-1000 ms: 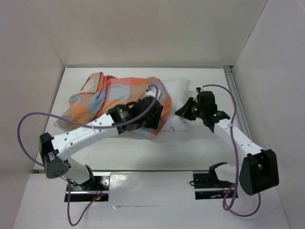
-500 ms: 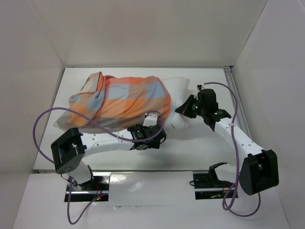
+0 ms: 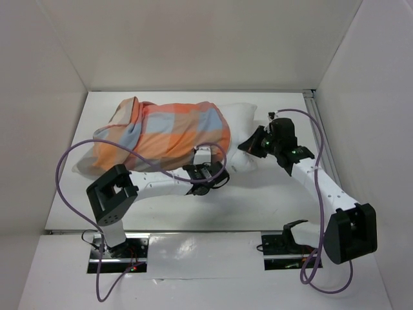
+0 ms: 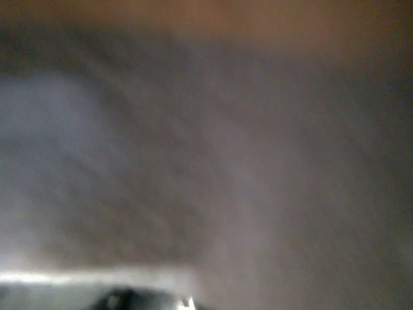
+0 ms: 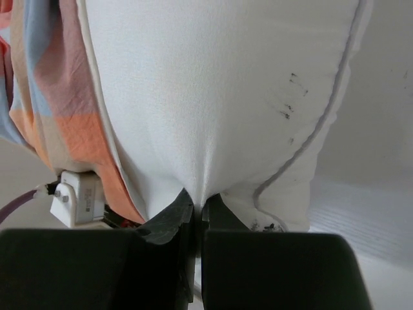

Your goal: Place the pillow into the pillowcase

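Note:
The pillowcase [image 3: 161,134], checked in orange, blue-grey and tan, lies bunched across the table's back left. It covers most of the white pillow [image 3: 242,123], whose right end sticks out. My right gripper [image 3: 250,147] is shut on a pinch of the pillow's near right corner; the right wrist view shows the white cloth [image 5: 213,97] drawn into the closed right gripper [image 5: 199,203], with the pillowcase [image 5: 58,116] on the left. My left gripper [image 3: 210,170] sits low against the pillowcase's near right edge. Its wrist view is only blurred grey cloth [image 4: 193,129], so its jaws are hidden.
White walls enclose the table on the left, back and right. A metal rail [image 3: 317,129] runs along the right edge. The left arm's purple cable [image 3: 71,161] loops over the table's left side. The table front [image 3: 258,200] is bare white.
The left arm has come off the top of the pillowcase and dropped to its near right edge, its elbow folding back toward the base. The right gripper has kept its hold.

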Available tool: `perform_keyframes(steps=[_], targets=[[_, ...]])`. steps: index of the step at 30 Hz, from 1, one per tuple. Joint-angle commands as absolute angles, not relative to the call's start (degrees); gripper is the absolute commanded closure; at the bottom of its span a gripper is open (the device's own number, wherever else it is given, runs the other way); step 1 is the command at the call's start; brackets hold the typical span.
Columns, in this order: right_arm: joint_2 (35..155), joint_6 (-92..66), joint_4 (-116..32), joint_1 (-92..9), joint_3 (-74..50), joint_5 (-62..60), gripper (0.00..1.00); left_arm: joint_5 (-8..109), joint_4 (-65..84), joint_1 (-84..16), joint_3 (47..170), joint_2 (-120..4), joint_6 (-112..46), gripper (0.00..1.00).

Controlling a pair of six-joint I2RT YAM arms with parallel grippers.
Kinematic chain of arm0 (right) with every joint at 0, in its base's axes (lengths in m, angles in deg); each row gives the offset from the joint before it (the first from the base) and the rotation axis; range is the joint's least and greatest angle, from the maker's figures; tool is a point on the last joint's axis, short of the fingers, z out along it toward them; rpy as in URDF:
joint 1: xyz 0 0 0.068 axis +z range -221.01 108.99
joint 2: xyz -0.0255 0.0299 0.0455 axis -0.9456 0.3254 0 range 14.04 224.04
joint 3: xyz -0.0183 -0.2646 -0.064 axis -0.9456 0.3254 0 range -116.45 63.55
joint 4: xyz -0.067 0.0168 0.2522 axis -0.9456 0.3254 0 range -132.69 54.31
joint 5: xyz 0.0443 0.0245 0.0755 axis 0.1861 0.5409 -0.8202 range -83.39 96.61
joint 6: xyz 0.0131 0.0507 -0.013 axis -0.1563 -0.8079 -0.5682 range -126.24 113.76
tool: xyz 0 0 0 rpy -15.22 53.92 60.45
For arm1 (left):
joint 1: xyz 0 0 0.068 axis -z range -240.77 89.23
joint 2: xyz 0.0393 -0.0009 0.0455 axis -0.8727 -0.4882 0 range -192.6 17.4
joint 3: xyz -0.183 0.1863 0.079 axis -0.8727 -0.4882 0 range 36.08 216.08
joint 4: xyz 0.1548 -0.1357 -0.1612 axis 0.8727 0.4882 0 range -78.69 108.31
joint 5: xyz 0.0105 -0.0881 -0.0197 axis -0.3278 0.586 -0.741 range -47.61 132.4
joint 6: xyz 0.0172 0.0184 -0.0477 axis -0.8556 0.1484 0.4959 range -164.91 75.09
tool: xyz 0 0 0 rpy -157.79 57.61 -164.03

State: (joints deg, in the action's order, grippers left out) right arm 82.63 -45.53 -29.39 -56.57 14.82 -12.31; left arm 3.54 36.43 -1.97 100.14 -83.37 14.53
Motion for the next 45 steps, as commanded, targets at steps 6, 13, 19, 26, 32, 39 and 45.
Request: perform_keyframes(steps=[6, 13, 19, 26, 32, 39, 45], targets=[[82.50, -44.73, -32.75, -58.44, 10.99, -15.09, 1.00, 1.94, 37.61, 3.02, 110.86, -81.48, 4.56, 1.00], [87.16, -48.15, -39.08, -58.97, 14.32, -20.63, 1.00, 28.23, 21.17, 9.01, 120.37, -76.47, -13.16, 1.00], [86.55, -52.46, -43.66, -58.97, 19.94, -23.27, 1.00, 36.49, 22.29, 4.45, 122.48, -77.96, -11.42, 1.00], [78.56, -52.39, -38.40, -59.50, 19.78, -21.96, 1.00, 35.01, 31.50, -0.74, 129.04, -76.90, -11.59, 1.00], [72.49, -47.47, -21.38, -59.50, 12.59, -14.67, 1.00, 37.99, 47.04, -6.54, 155.66, -82.78, -16.60, 1.00], [71.87, -40.96, 3.68, -59.50, 7.39, -13.87, 1.00, 51.70, 56.57, -10.41, 174.44, -85.10, -11.01, 1.00], [70.28, -40.25, 8.57, -59.50, 5.54, -11.15, 0.95, 56.01, 50.08, -17.70, 163.17, -88.23, -7.03, 1.00]])
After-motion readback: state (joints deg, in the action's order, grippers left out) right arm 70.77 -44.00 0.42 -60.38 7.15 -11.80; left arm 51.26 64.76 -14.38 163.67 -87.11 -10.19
